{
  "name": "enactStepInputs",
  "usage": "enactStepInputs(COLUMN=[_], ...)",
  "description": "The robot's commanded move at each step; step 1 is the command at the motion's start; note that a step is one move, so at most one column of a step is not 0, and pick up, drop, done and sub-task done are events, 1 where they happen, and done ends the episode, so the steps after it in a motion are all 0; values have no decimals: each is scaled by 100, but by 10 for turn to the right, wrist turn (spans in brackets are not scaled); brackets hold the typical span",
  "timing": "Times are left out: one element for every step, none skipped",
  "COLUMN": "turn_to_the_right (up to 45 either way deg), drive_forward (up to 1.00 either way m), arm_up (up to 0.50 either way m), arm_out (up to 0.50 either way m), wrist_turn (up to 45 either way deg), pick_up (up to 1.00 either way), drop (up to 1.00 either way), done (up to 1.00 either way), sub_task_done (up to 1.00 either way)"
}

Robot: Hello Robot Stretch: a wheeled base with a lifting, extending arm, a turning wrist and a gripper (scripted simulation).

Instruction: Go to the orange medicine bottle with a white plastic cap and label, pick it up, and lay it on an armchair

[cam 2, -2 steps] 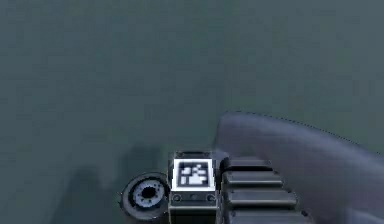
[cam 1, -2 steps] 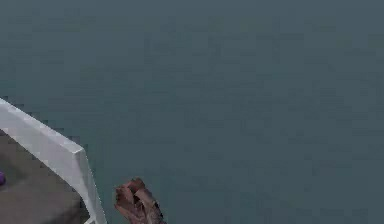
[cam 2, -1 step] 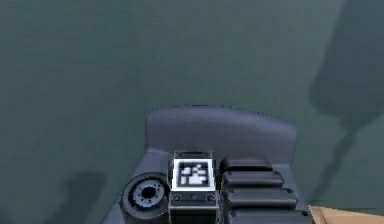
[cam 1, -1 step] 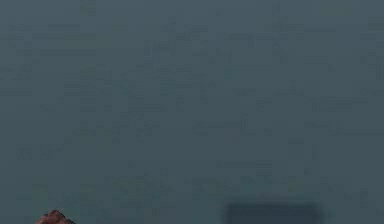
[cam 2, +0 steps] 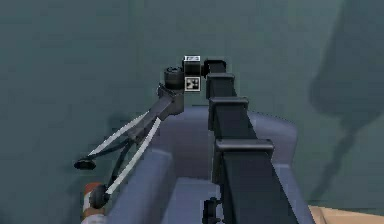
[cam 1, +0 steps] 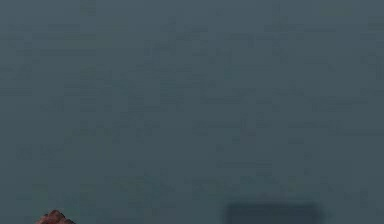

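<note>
Item 1. Red-brown shape [cam 1: 55,217]: small, cut by the bottom edge at the forward view's left. Its kind cannot be told.

Item 2. Arm [cam 2: 240,140]: dark square bar, rising from the arm side view's bottom edge. It crosses the chair's seat and back and hides part of both. 2 white marker squares [cam 2: 193,75] stand at its far end.

Item 3. Tool [cam 2: 92,178]: dark body left of the markers, with 2 thin fingers [cam 2: 125,135] slanting down to the lower left. How wide it stands cannot be told, nor whether it holds anything.

Item 4. Orange object [cam 2: 95,196]: small, with a pale end, at the tip of the lower finger, by the chair's left edge. It is too small to confirm as the medicine bottle. Touching or apart cannot be told.

Item 5. Blue-grey chair [cam 2: 280,135]: upholstered, with a rounded padded back, lying under the arm and the tool.

Item 6. Room: plain teal-grey wall [cam 1: 190,100], close ahead and also behind the chair. A strip of tan floor [cam 2: 345,214] shows at the arm side view's lower right.
</note>
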Motion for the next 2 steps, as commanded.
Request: enactStepInputs(turn_to_the_right=[0,0], drive_forward=[0,0], arm_up=[0,0], arm_out=[0,0], wrist_turn=[450,450], pick_up=[0,0], drop=[0,0], done=[0,0], sub_task_done=[0,0])
